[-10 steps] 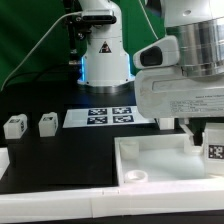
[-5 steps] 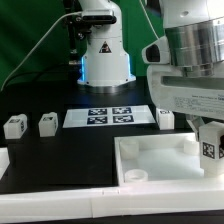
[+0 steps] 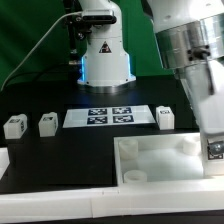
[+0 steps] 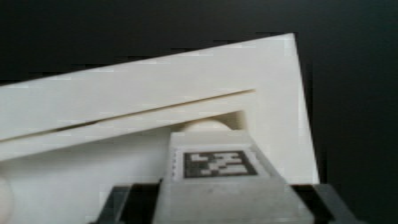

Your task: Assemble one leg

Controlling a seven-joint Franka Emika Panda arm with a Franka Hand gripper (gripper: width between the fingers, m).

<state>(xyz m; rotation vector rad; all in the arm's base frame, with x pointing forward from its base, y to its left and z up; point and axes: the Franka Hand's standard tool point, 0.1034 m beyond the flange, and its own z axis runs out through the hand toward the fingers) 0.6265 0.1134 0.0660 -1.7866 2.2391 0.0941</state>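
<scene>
Black bench (image 3: 60, 160) carries the white tray (image 3: 150, 160) at the exterior view's right, where the claw (image 4: 217, 192) grips the tagged leg (image 4: 217, 160) over its near-right corner.

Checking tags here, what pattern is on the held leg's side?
A black-and-white square tag on the white leg; clearest in the wrist view.

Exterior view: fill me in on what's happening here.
The arm is working on the furniture. Its gripper holds a tagged leg over the near corner of the white tray, at the exterior view's right edge. In the wrist view the leg sits just in front of a round socket in that corner; whether it is seated cannot be told. Three more legs stand loose on the black table, beside the marker board.
</scene>
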